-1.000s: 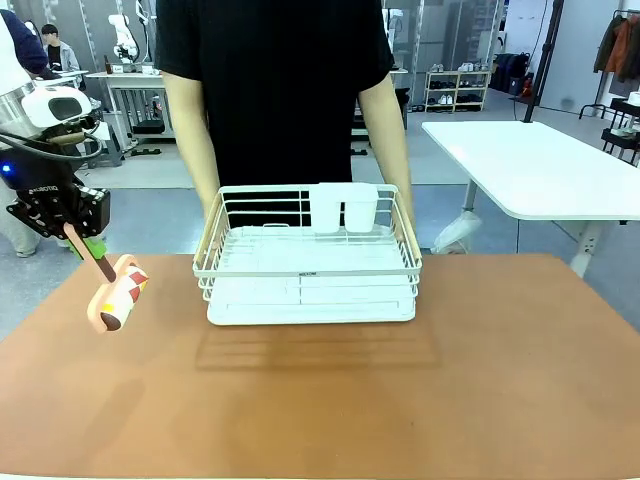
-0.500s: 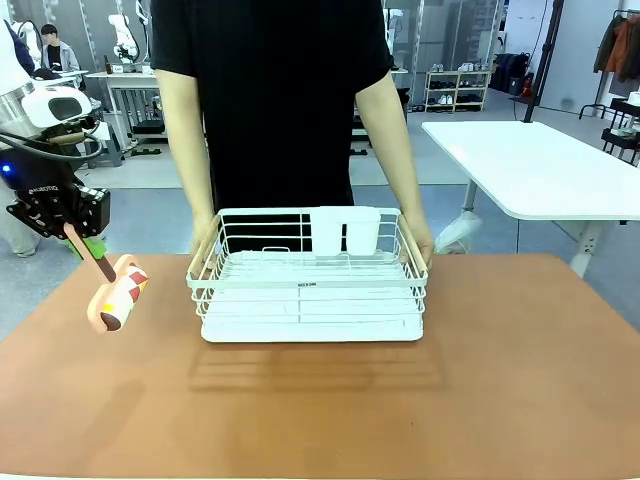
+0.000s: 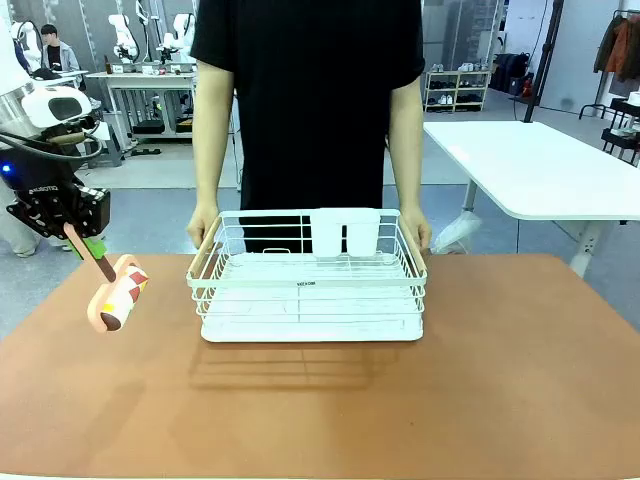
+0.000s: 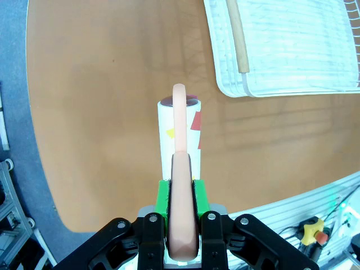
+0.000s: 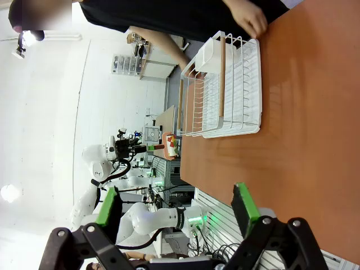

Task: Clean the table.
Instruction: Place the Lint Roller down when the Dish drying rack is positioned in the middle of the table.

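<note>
My left hand [image 4: 180, 225] grips the pink handle of a lint roller [image 3: 118, 292], held just above the brown surface [image 3: 320, 400] beneath it. My right hand [image 5: 177, 211] hangs open. A white dish rack [image 3: 310, 280] sits ahead, a person's hands [image 3: 203, 228] beside it.

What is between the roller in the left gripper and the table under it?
Nothing visible: the roller, clamped in the left gripper, hangs over bare table. The dish rack sits farther along, at the table's middle, the person's hands beside it.
</note>
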